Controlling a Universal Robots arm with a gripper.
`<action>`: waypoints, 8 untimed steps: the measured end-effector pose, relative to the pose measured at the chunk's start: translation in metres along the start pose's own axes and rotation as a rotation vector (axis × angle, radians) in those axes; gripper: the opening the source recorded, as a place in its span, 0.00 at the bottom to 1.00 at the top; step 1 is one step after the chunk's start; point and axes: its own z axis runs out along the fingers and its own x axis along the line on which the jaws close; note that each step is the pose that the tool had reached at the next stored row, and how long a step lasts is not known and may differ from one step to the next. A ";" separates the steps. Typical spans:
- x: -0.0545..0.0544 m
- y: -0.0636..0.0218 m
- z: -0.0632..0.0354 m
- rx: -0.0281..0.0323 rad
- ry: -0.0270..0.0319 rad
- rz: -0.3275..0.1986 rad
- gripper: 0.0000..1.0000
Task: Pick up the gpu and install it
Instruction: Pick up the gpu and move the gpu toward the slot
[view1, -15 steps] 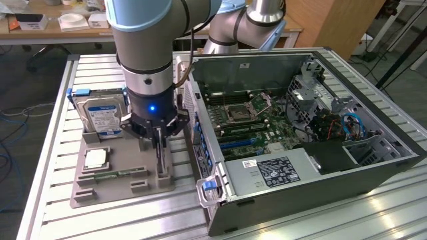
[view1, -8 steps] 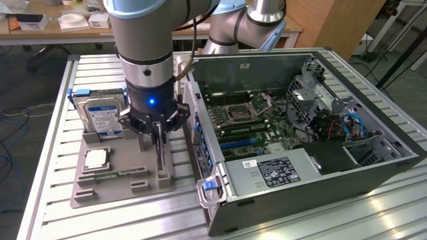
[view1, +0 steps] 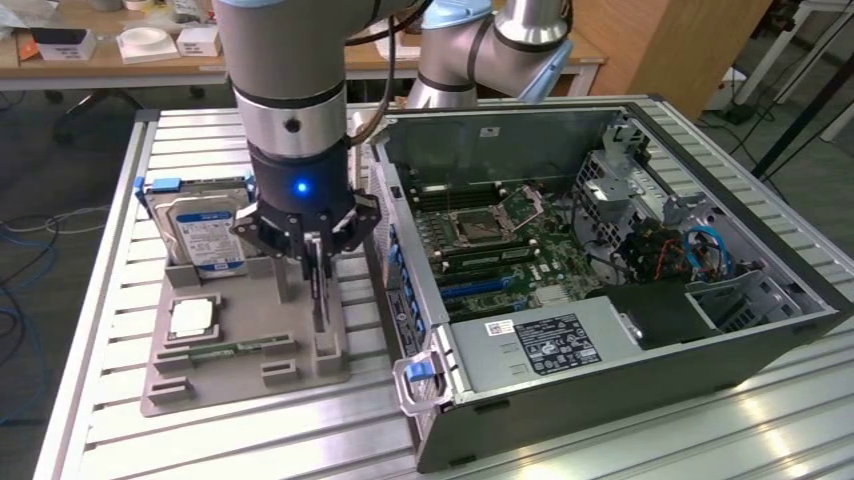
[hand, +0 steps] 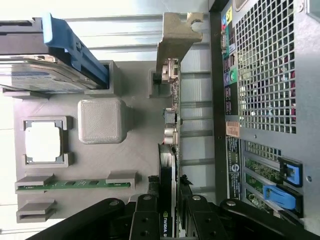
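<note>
Closest to me is the slatted tabletop (view1: 200, 445), and on it, toward the exterior view's left, sits a grey parts tray (view1: 220, 392). At the tray's far left corner a silver hard drive (view1: 203, 238) with a blue-white label stands propped in its holder. Nearer me a square processor chip (view1: 194, 317) lies in its pocket, and a narrow green memory stick (view1: 238, 348) stands on edge in front of that.

Along the tray's right edge the gpu (view1: 319, 295) stands on its thin edge. I see it almost end-on, its long axis running away from me, parallel to the rear wall of the case beside it. The gripper (view1: 315, 262) is directly above it and closed on its upper edge. In the wrist view the black fingers (hand: 145, 217) press against both faces of the card, and the silvery end bracket (hand: 176, 35) is at the far end, by a post of the tray. I can't tell whether the card's lower edge is clear of the tray. The arm (view1: 291, 100) hangs straight down, wrist vertical, a blue light (view1: 302, 187) glowing on it.

Just beside the tray, on the exterior view's right of the gripper, the computer case (view1: 601, 395) lies open side up with its motherboard (view1: 514, 250) exposed. By my reckoning the card is not yet installed.
</note>
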 end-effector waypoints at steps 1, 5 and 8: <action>0.000 0.0001 -0.0017 0.0000 0.0001 0.000 0.26; 0.000 0.0004 -0.0099 0.0000 0.0000 0.000 0.26; 0.000 0.0007 -0.0160 0.0000 0.0001 0.000 0.26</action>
